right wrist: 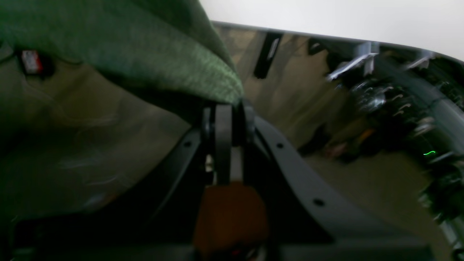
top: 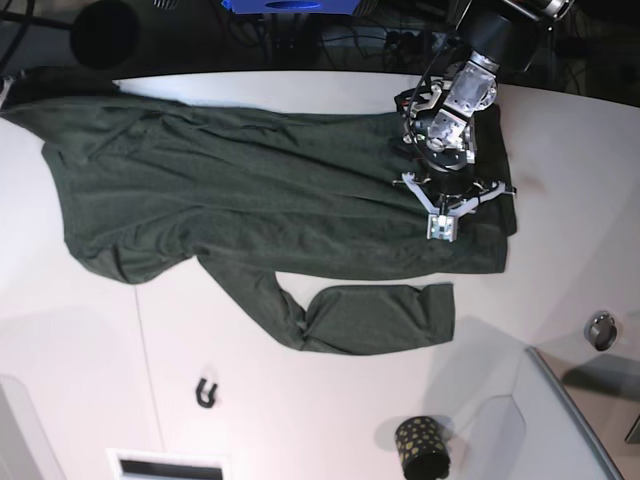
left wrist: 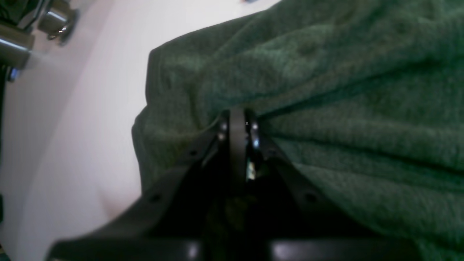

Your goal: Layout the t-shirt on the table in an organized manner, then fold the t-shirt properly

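Note:
The dark green t-shirt (top: 250, 190) lies spread across the white table (top: 300, 420), one sleeve pointing toward the front. My left gripper (top: 440, 230) comes down over the shirt's right end. In the left wrist view its jaws (left wrist: 237, 119) are shut on a ridge of the t-shirt (left wrist: 326, 90), with bare table (left wrist: 72, 127) to the left. In the right wrist view my right gripper (right wrist: 226, 108) is shut on an edge of the t-shirt (right wrist: 145, 47), which hangs past the table's rim (right wrist: 326, 18) with floor behind. The base view does not show the right gripper.
A black gold-dotted cup (top: 422, 447) stands near the front edge. A small black hook (top: 206, 393) lies left of it. A grey raised panel (top: 560, 420) fills the front right corner, with a round metal fitting (top: 600, 328) beside it. Cluttered floor (right wrist: 380, 108) lies beyond the table.

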